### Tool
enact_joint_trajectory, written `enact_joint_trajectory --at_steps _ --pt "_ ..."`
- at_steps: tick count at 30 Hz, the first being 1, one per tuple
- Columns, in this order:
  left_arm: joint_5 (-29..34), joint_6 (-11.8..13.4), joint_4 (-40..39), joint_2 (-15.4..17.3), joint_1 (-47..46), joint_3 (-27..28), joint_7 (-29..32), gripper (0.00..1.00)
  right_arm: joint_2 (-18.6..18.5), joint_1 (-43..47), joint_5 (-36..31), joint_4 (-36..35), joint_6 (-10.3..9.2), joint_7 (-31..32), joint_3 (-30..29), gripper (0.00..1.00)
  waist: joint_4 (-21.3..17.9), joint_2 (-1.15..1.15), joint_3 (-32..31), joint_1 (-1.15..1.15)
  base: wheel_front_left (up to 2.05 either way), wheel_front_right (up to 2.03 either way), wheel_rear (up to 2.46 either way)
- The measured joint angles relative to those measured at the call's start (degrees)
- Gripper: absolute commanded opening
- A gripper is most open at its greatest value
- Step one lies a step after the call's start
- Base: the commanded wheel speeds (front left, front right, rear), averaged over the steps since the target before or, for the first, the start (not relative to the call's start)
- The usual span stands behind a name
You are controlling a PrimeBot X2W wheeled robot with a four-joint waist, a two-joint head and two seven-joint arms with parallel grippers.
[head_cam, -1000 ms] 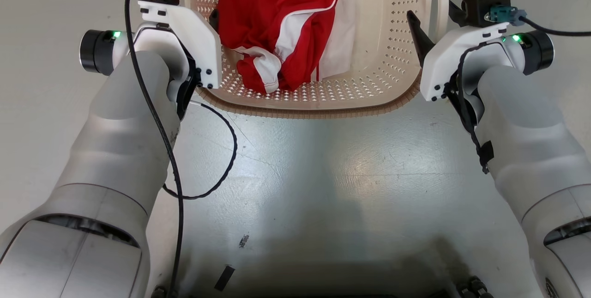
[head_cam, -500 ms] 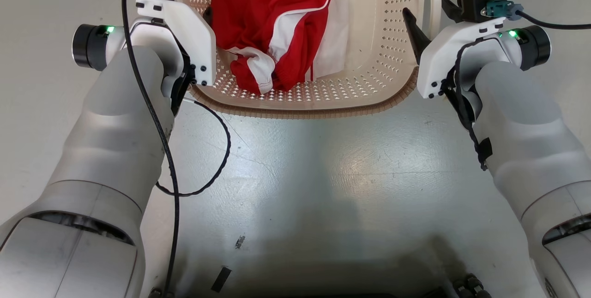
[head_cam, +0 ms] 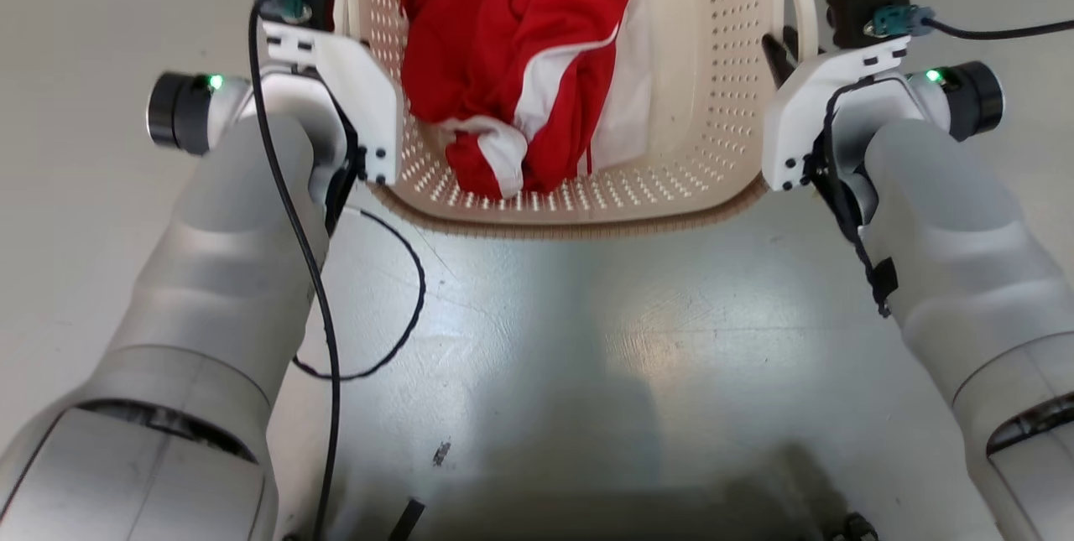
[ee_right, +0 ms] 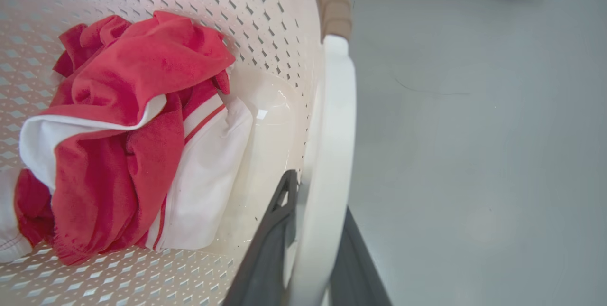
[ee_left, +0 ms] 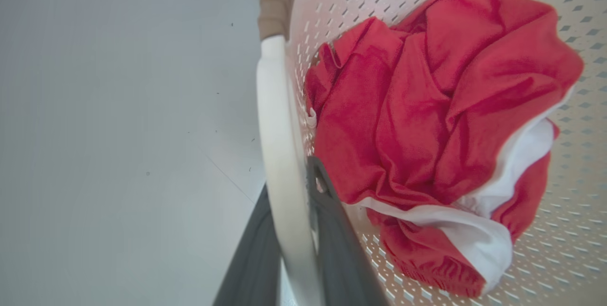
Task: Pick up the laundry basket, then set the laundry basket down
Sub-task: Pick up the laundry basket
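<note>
While laundry basket [head_cam: 587, 226] lies ahead of robot over grey floor [head_cam: 537, 340], left gripper [ee_left: 291, 216] grips its left white handle [ee_left: 277, 130], finger each side; right gripper [ee_right: 317, 230] likewise clamps right handle [ee_right: 332, 130]. Red-and-white garment [head_cam: 520, 46] bunched inside basket. Lifted or resting: unclear.

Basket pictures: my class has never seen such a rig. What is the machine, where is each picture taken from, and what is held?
A two-armed wheeled robot took these. The head view looks down from its head; each wrist view looks along one gripper's two dark fingers. Below are a grey floor and a cream basket holding red-and-white clothes. The left gripper and right gripper each clamp a white side handle, one finger inside, one outside.
</note>
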Motion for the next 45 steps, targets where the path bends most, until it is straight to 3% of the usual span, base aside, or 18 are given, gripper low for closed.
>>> enact_joint_trajectory --at_steps 14,25,32,45 --pt "-2.3 0.4 0.5 0.5 9.3 -0.5 0.6 0.0 -0.7 9.0 10.4 -6.5 -0.53 9.5 10.0 0.0 -1.9 0.0 -10.3 0.0 0.0 0.0 0.0" --pt "-6.1 0.5 0.4 -0.1 19.8 -0.8 2.4 0.0 0.0 19.3 16.1 -5.2 -0.49 11.0 13.7 0.0 -3.7 0.0 -23.0 0.0 0.0 0.0 0.0" --pt "-8.7 0.3 -1.3 0.0 27.1 -4.7 4.4 0.0 0.1 25.9 20.1 -5.1 -0.49 12.8 17.0 0.0 -4.5 0.0 -31.9 0.0 0.0 0.0 0.0" --pt "-14.4 2.0 -5.3 0.7 34.7 -10.7 6.9 0.0 -0.1 29.9 23.3 -4.2 -0.49 14.5 20.6 0.0 -3.6 0.0 -41.7 -0.01 0.0 0.0 0.0"
